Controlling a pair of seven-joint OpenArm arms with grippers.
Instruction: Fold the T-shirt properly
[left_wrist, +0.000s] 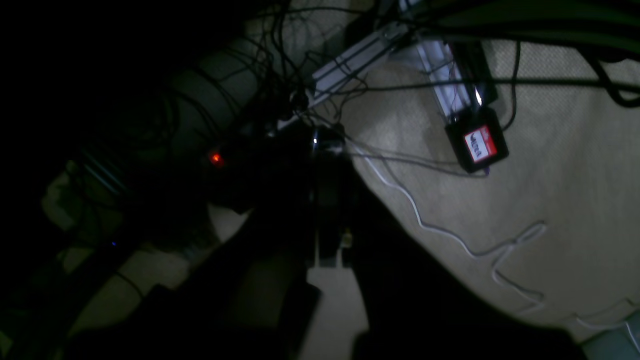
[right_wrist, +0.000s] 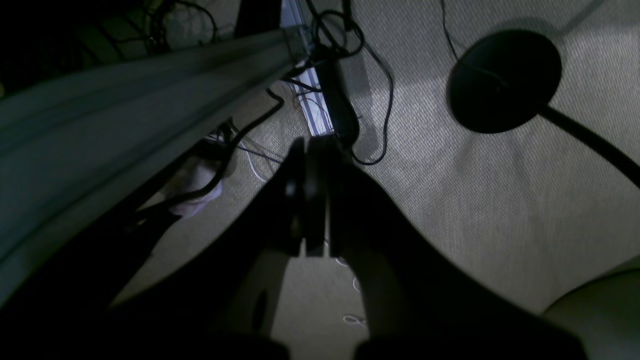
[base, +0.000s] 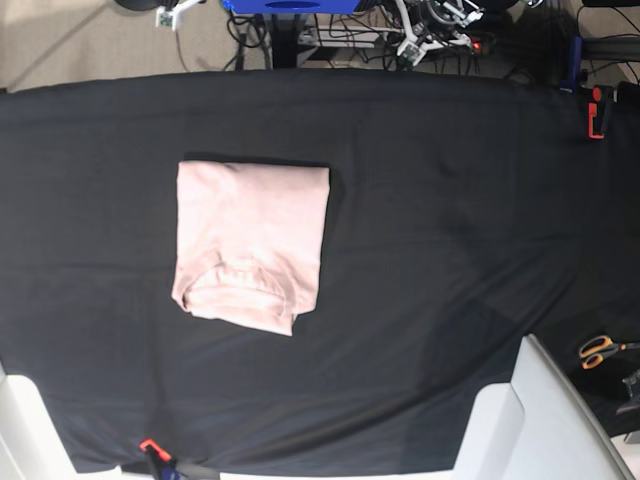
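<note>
Near edge of base view: 2 white arm parts, one at bottom left corner (base: 15, 430), one bigger at bottom right (base: 540, 420), both cut off by frame. 1 orange clip (base: 150, 446) on the cloth's near hem.

Mid: 1 T-shirt (base: 250, 240), pale pink, folded to a rough rectangle w/ ribbed neckline toward the near side, lying flat on the black cloth (base: 430, 200), left of centre. No claw near it. 1 pair of orange-handled scissors (base: 598, 350) at right edge, partly cut off.

Far: 1 red clamp (base: 596, 112) top right; cable tangle beyond the table, too small to count.

Wrist views very dark. Left gripper (left_wrist: 327, 250): jaws pressed together, holding nothing, over carpet. 1 black box w/ red-white label (left_wrist: 477, 141), text unreadable. Right gripper (right_wrist: 312, 240): jaws also pressed together, nothing pinched; 1 round black base (right_wrist: 502, 80) on carpet beyond.
</note>
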